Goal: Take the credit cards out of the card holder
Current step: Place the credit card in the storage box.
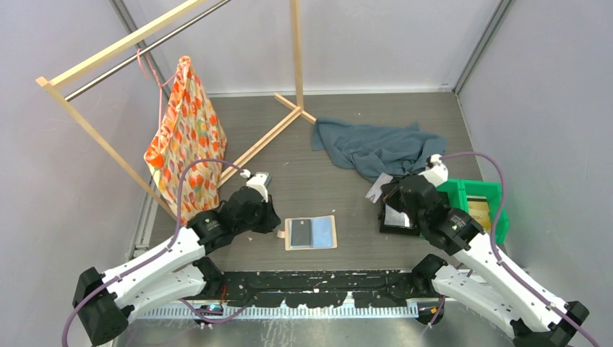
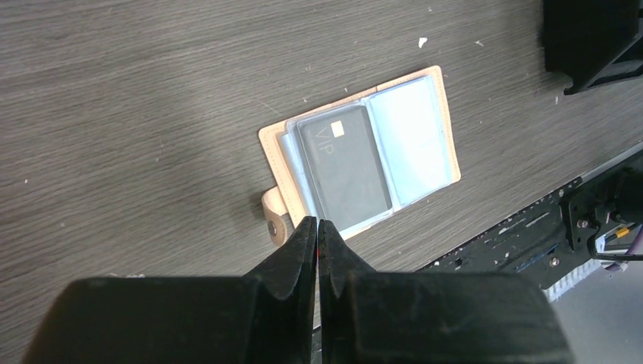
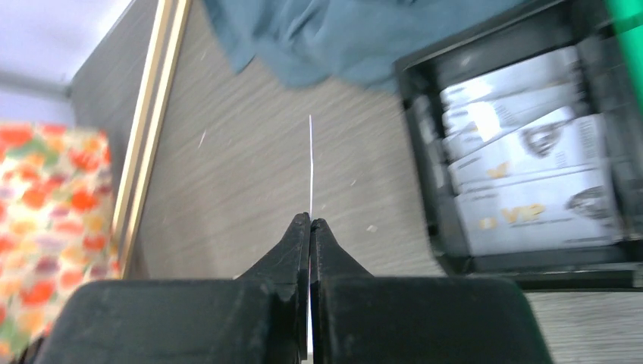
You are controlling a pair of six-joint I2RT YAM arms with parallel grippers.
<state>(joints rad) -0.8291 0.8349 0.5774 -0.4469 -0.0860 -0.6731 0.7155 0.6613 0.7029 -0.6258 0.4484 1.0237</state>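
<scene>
Status: partly complete.

1. The card holder [image 2: 413, 140] lies open and flat on the table [image 2: 136, 114], between the two arms and just ahead of their bases; its side tab [image 2: 274, 216] points toward the left arm.
2. One dark credit card [image 2: 345, 171], printed "VIP", sits in the holder's pocket on the tab side; the opposite pocket shows only pale blue lining; whether more cards lie beneath the dark one cannot be told.
3. The black tray [image 3: 423, 174], to the right of the holder, contains several extracted cards [image 3: 531, 189], stacked and overlapping; these count as done.
4. The right gripper [image 3: 311, 220] is clenched on a thin card [image 3: 311, 163], seen edge-on as a pale line; it hangs above the bare table just beside the tray; this card is judged to be out of the holder but not yet deposited.
5. The left gripper [image 2: 318, 224] is closed to a hairline gap and grasps nothing; its tips hang well above the tab end of the holder; they do not touch the tab.

Outstanding, as judged: deposit the gripped card in the tray; withdraw the dark card from its pocket; check the pockets for any hidden card.
</scene>
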